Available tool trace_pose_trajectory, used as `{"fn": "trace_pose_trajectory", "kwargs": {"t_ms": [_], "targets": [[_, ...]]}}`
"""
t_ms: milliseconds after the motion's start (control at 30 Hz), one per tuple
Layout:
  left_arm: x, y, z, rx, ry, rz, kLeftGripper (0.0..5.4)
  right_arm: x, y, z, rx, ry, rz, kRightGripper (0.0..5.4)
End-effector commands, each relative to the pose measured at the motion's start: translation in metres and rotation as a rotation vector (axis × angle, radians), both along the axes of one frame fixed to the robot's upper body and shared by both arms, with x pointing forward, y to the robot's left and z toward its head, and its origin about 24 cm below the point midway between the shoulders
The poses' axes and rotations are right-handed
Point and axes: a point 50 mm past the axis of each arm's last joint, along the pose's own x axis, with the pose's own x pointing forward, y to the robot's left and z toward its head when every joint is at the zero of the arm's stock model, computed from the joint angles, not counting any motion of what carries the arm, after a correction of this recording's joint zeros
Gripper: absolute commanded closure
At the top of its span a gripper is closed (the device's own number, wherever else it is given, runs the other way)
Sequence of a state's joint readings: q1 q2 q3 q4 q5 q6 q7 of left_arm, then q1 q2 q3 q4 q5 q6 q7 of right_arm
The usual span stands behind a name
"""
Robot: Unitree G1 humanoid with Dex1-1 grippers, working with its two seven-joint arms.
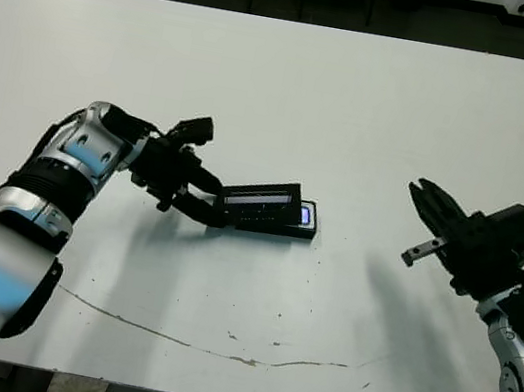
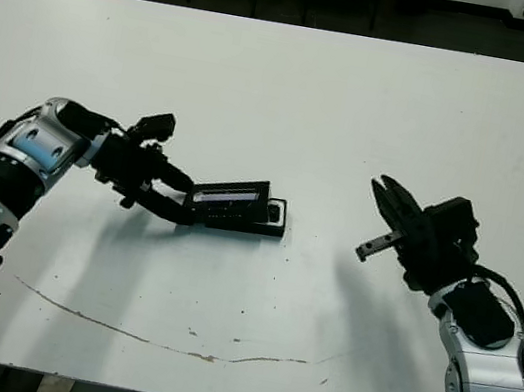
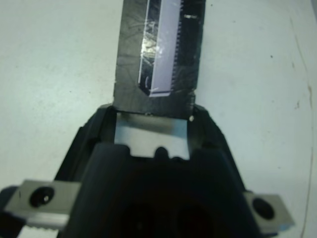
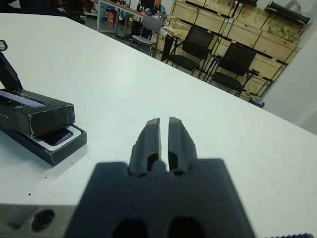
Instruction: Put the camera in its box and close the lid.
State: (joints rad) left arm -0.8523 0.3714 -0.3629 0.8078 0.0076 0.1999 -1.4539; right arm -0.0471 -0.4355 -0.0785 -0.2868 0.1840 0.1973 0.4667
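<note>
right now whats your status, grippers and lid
Left gripper shut on the lid, holding it tilted over the box. Camera inside the box, lid not yet seated. Right gripper shut, holding nothing. Nothing in the way.

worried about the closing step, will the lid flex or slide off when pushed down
The lid looks like a stiff flat-walled shell, so it probably won't flex. It sits tilted and offset over the box, held by the left pincer, so it may skid sideways.
</note>
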Motion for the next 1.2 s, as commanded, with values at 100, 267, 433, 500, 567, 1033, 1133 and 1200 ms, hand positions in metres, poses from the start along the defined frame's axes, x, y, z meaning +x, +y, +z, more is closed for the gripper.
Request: {"fn": "trace_pose_trajectory", "kwargs": {"t_ms": [100, 267, 433, 500, 567, 1033, 1133, 1200], "targets": [[-0.009, -0.004, -0.016, 0.009, 0.070, -0.038, 2.93, -0.002, -0.002, -0.006, 0.006, 0.043, -0.015, 5.40], [-0.011, -0.006, -0.023, 0.023, 0.063, -0.032, 2.93, -0.002, -0.002, -0.006, 0.008, 0.038, -0.015, 5.40], [-0.013, -0.012, -0.031, 0.034, 0.039, -0.002, 2.93, -0.002, -0.003, -0.007, 0.008, 0.041, -0.017, 5.40], [-0.014, -0.016, -0.033, 0.032, 0.023, -0.007, 2.93, -0.003, -0.003, -0.007, 0.010, 0.048, -0.023, 5.40], [-0.015, -0.021, -0.035, 0.015, 0.013, -0.015, 2.93, -0.003, -0.002, -0.006, 0.006, 0.048, -0.023, 5.40], [-0.014, -0.052, -0.034, 0.031, -0.039, -0.076, 2.93, -0.005, -0.002, -0.006, -0.010, 0.045, -0.019, 5.40], [-0.014, -0.057, -0.034, 0.029, -0.027, -0.093, 2.93, -0.004, -0.002, -0.006, -0.016, 0.044, -0.019, 5.40], [-0.013, -0.060, -0.034, 0.038, -0.024, -0.103, 2.93, -0.004, -0.002, -0.007, -0.010, 0.046, -0.017, 5.40]]}}
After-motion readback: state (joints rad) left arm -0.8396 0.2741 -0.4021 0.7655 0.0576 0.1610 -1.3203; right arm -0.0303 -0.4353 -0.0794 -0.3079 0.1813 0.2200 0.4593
